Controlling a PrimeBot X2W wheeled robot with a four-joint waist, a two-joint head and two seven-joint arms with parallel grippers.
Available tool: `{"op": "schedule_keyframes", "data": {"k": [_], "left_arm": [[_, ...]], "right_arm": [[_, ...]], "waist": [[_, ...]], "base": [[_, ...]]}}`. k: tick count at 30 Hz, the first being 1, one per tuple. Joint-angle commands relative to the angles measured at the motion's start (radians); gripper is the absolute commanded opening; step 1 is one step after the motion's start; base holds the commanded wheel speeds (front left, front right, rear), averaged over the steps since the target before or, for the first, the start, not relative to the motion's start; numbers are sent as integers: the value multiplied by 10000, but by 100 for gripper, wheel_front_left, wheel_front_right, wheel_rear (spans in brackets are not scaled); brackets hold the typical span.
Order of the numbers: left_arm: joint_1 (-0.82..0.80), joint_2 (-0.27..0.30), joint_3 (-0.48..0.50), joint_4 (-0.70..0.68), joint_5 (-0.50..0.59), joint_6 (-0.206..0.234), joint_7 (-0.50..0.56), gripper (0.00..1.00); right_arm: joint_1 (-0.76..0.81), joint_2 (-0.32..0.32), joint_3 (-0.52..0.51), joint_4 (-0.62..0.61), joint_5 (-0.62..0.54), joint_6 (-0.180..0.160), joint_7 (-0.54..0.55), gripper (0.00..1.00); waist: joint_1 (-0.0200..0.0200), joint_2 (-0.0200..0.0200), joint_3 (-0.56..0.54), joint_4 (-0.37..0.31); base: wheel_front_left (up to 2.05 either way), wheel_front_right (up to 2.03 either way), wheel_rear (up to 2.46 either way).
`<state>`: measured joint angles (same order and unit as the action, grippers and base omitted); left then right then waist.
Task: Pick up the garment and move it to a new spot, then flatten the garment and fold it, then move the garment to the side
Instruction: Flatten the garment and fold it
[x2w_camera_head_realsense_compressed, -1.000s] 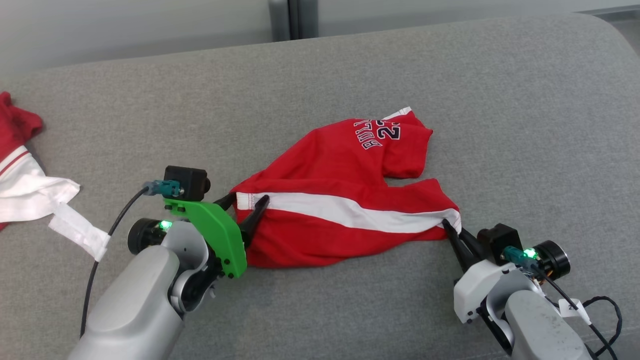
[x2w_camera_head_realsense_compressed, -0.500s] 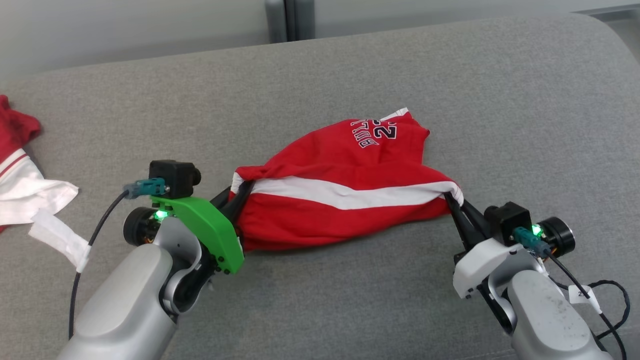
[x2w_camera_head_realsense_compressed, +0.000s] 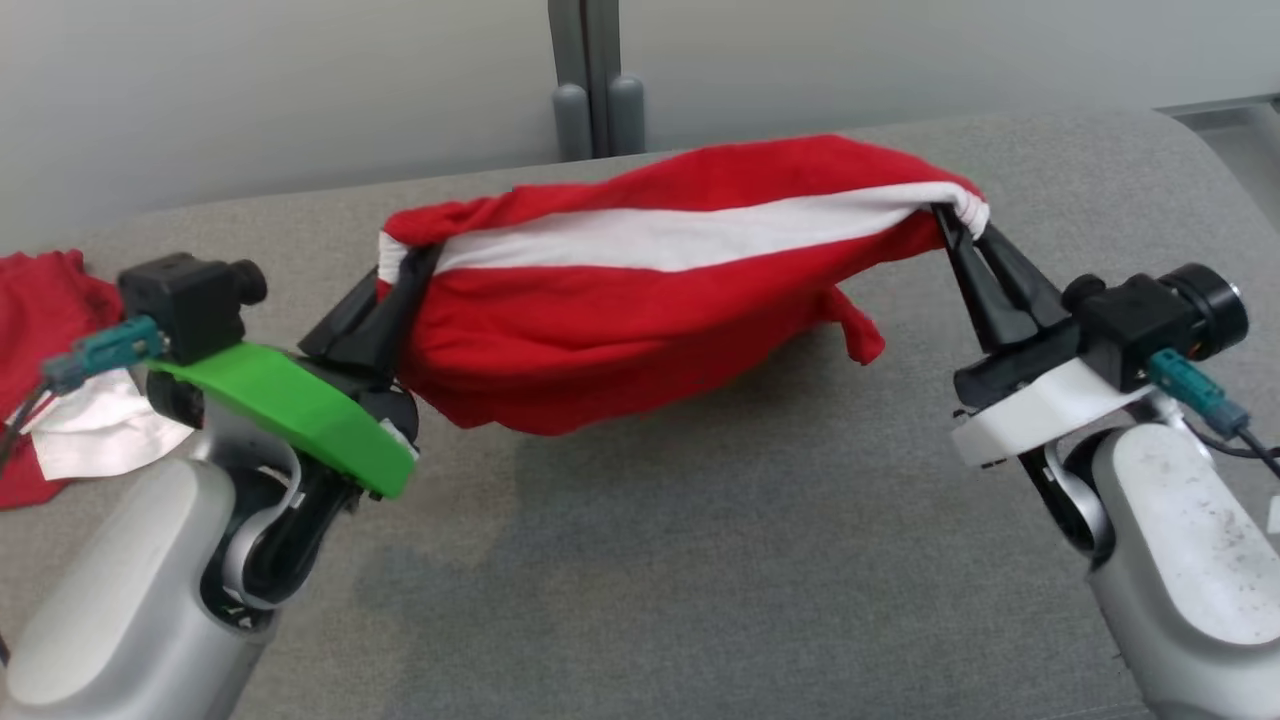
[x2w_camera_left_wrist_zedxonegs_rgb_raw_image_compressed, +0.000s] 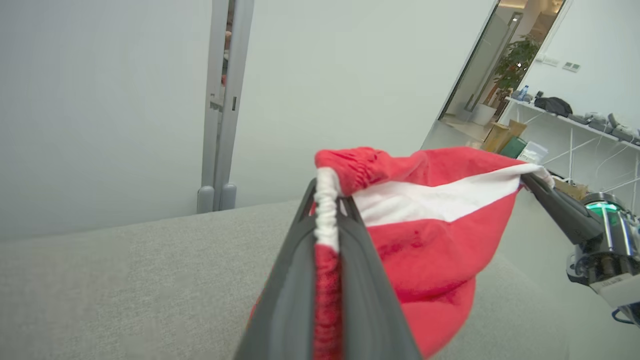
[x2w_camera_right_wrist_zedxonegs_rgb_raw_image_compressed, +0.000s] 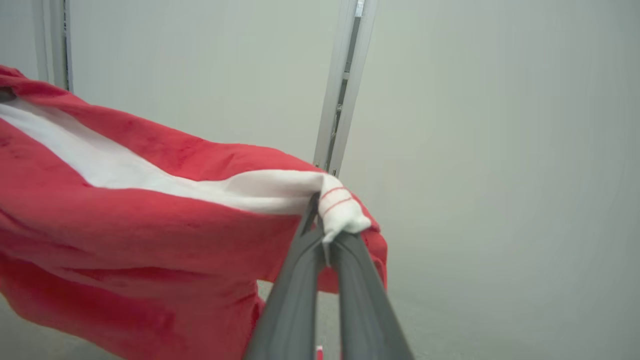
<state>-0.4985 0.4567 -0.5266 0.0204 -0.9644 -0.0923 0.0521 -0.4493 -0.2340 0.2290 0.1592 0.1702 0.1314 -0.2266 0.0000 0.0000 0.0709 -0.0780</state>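
We hold the garment (x2w_camera_head_realsense_compressed: 640, 310) up in the middle of the head view, slung between our two arms above the grey cushion (x2w_camera_head_realsense_compressed: 700, 560). The left pincer (x2w_camera_head_realsense_compressed: 402, 268) is clamped on the gathered waistband (x2w_camera_left_wrist_zedxonegs_rgb_raw_image_compressed: 326, 210) at the garment's left end. In the left wrist view a fair length of that elastic edge runs down between the closed fingers (x2w_camera_left_wrist_zedxonegs_rgb_raw_image_compressed: 295, 280). The right pincer (x2w_camera_head_realsense_compressed: 952, 215) is clamped on the right end, and in the right wrist view it pinches just a small white corner. Between the two grips the white stripe (x2w_camera_head_realsense_compressed: 680, 235) runs fairly taut, while the red cloth below it sags in a loose belly toward the cushion. Whether its lowest fold brushes the cushion we cannot tell.

We judge this to be the carry to a new spot, with flattening and folding yet to come. The weakest point is the right grip. So little cloth sits between those fingers that spreading our arms further, or swinging quickly, could pull the corner free and let that end drop in a heap. If we carry too low, the hanging belly could drag on the cushion and roll under itself, leaving more to smooth out. The cloth hangs doubled, so setting it down without spreading may trap a fold. The other clothes (x2w_camera_head_realsense_compressed: 45, 330) lie at the left edge of the frame, and a drift that way could land the garment on them.
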Motion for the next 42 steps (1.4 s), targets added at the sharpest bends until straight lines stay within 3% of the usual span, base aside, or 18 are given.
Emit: {"op": "schedule_keyframes", "data": {"k": [1, 10, 18, 25, 34, 37, 42], "left_arm": [[-132, 200, 178, -413, -68, 130, 70, 0], [-1312, 876, 989, -2860, -286, 787, 903, 0], [-2323, 773, 1116, -2915, -166, 1010, 1258, 0], [-3575, 202, 928, -1593, 260, 717, 844, 0], [-6287, -1224, 889, 1268, 1194, 128, -956, 0], [-6378, -1566, 761, 1929, 1196, -54, -1480, 0], [-5471, -1634, 326, 2599, 1109, -255, -1998, 0]], "right_arm": [[-119, -129, -93, -469, 146, -14, 156, 0], [-409, -470, -686, -3245, 5, -14, 1244, 0], [-654, -394, -677, -3717, 31, -14, 1775, 0], [-2001, -359, -559, -2268, 5, -14, 1407, 0], [-5440, -12, -729, 631, -977, -14, 117, 0], [-5717, 279, -701, 1421, -1289, -14, -145, 0], [-4994, 572, -503, 2397, -1495, -14, -362, 0]], "waist": [[0, 0, -325, 17], [0, 0, -635, -53], [0, 0, 121, -123], [0, 0, 1465, -260], [0, 0, 2617, -388], [0, 0, 2860, -376], [0, 0, 3107, -285]], "base": [[0, 0, 0], [0, 0, 0], [0, 0, 0], [0, 0, 0], [0, 0, 0], [0, 0, 0], [0, 0, 0]]}}
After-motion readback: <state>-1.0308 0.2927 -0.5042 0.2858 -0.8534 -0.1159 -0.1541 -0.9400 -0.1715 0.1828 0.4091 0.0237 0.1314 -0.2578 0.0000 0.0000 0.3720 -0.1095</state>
